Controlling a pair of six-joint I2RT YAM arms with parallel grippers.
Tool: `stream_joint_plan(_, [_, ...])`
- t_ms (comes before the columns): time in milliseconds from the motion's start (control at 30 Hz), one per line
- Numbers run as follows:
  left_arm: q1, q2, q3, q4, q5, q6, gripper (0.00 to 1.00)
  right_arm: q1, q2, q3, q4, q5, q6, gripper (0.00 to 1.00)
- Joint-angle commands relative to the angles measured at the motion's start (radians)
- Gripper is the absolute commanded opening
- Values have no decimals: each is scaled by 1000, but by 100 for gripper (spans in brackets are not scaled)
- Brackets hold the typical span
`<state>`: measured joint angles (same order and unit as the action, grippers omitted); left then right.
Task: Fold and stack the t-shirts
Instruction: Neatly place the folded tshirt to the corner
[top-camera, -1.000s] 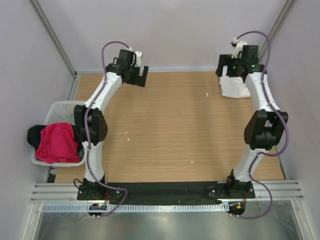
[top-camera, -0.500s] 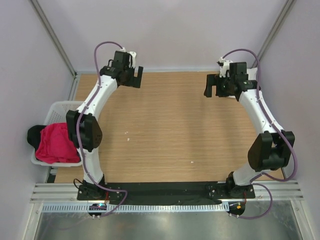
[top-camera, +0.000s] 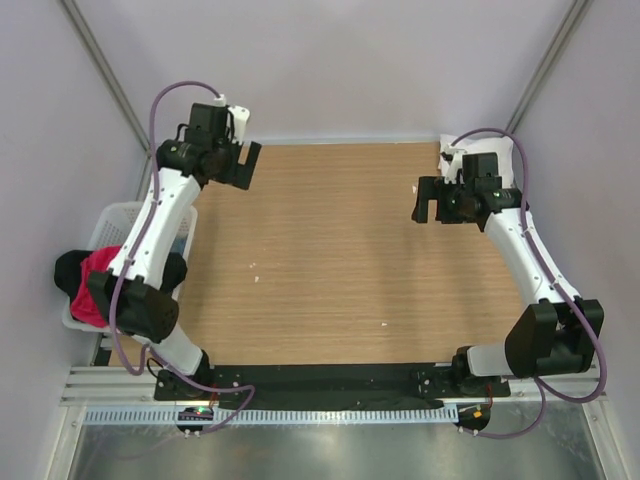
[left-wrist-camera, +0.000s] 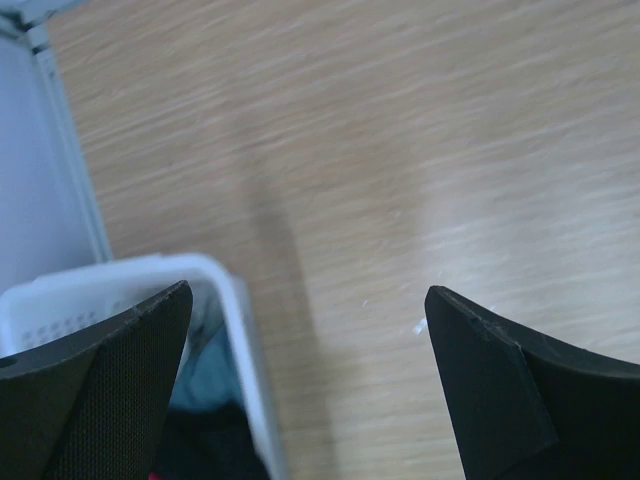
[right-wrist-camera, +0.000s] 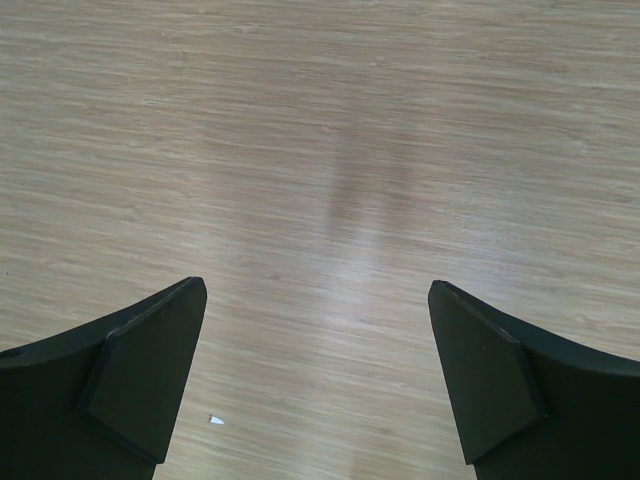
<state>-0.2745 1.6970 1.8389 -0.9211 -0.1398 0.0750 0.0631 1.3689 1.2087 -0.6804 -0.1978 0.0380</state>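
Left gripper and right gripper both gape wide and empty over the table; pink-red t-shirt and black t-shirt lie bunched in the basket at the left, likely light and limp, so pinch a raised fold.
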Motion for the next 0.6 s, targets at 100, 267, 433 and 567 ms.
stream_joint_plan(100, [31,-224,-133,-105,-87,199,99,1,22,23,7,105,75,100])
stream_joint_plan(267, [32,-316,-136,-149,-138,235,100,0,-19,8,21,167,129,100])
stream_joint_plan(433, [34,-368,-214,-229,-224,269,100,0,-160,-113,56,109,138,100])
stream_joint_plan(567, [32,-471,-346,-187,-259,266,100,0,-252,-198,47,152,151,100])
